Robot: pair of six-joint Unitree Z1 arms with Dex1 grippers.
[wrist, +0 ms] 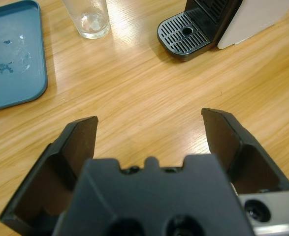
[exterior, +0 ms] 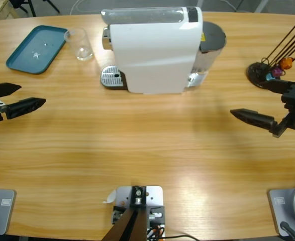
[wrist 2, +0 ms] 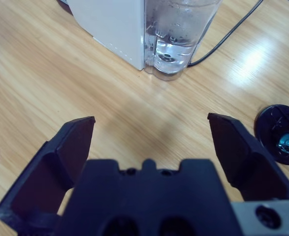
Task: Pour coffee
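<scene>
High view had left pincer [exterior: 17, 98] spread wide over bare surface [exterior: 137, 145], teal tray [exterior: 36, 48] and clear tumbler [exterior: 80, 44] beyond it, no coffee discernible in the tumbler, white coffee machine [exterior: 155, 50] mid-surface, capsule stand [exterior: 268, 73] and right pincer [exterior: 260, 103] wide, holding nothing.

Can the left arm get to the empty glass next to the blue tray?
Probably yes. The left pincer is open and holds nothing, and only bare wooden table lies between it and the glass. The tray sits off to one side, the coffee machine to the other.
</scene>
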